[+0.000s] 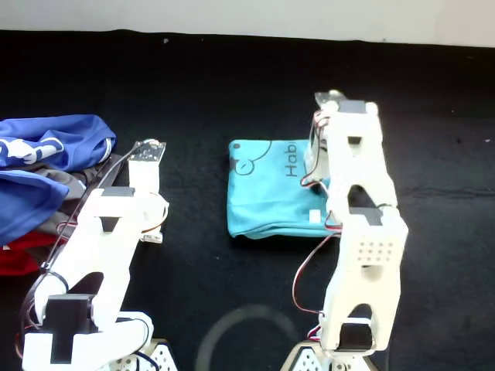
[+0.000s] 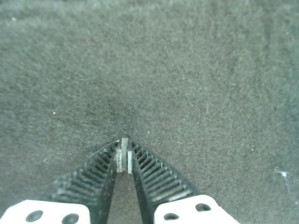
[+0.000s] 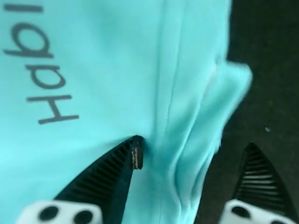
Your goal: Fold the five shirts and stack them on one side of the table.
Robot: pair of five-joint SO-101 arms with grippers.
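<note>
Nearly square, the teal shirt [image 1: 267, 193] lies print front-to-back; right jaws apart over it, left jaws together.

Worktop [image 1: 232, 77] bare along far strip and on right side beyond right arm [image 1: 363, 232]: open passage. Heaped shirt pile [image 1: 46, 170] blocks left edge, just beside left arm [image 1: 108, 239]. Folded teal shirt [image 1: 267, 201] occupies centre; right arm overhangs its right edge. Bare lane between left arm and teal shirt. Left end effector [image 2: 124, 154], fingers together, over bare worktop.
</note>
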